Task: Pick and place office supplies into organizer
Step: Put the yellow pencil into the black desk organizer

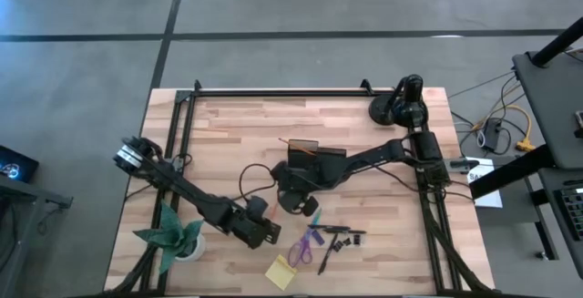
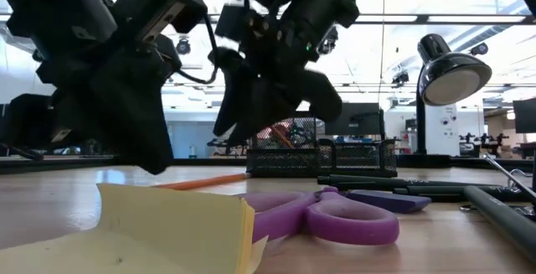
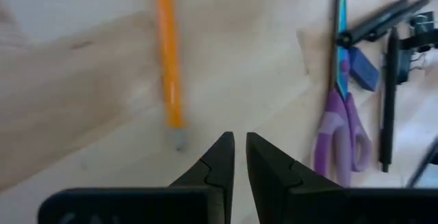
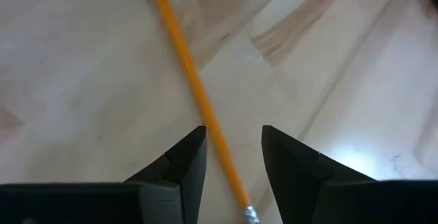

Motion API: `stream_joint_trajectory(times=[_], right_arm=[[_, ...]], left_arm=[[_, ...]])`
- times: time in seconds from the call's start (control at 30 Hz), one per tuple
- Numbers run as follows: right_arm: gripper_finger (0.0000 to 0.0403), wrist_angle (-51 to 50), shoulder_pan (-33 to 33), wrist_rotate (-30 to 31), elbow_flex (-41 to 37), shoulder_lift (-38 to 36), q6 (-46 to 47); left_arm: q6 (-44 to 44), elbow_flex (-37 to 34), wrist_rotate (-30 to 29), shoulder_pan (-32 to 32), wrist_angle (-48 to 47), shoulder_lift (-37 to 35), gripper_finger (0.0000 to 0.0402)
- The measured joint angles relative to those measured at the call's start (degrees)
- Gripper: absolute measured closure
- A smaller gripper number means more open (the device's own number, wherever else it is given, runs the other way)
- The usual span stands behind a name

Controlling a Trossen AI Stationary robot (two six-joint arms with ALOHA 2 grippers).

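An orange pencil (image 4: 195, 87) lies flat on the wooden table; it also shows in the left wrist view (image 3: 168, 53) and the low view (image 2: 205, 180). My right gripper (image 4: 233, 148) is open just above it, one finger on either side, touching nothing that I can see. My left gripper (image 3: 239, 148) is shut and empty, close to the pencil's eraser end (image 3: 179, 138). The purple-handled scissors (image 1: 305, 243), the yellow sticky-note pad (image 1: 281, 271), a black pen (image 3: 387, 101), black clips (image 1: 351, 236) and a small purple piece (image 3: 363, 70) lie near the table's near edge. The dark organizer (image 1: 314, 157) stands mid-table with an orange pencil in it.
A green paper plant (image 1: 173, 234) stands at the near left beside my left arm. A black lamp (image 1: 392, 107) stands at the far right. Both grippers (image 1: 260, 230) (image 1: 296, 198) are close together between the organizer and the loose supplies.
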Motion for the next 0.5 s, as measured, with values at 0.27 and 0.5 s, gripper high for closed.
stream_joint_trajectory(times=[0.27,0.5], right_arm=[[0.0271,0.32,-0.04,0.10,0.00,1.41,1.69],[0.0271,2.39,-0.74,-0.01,0.00,1.58,-1.46]], left_arm=[[-1.49,1.22,-1.06,0.00,-0.83,1.86,0.0378],[-5.99,0.95,-1.10,-0.26,-6.29,1.86,0.0378]])
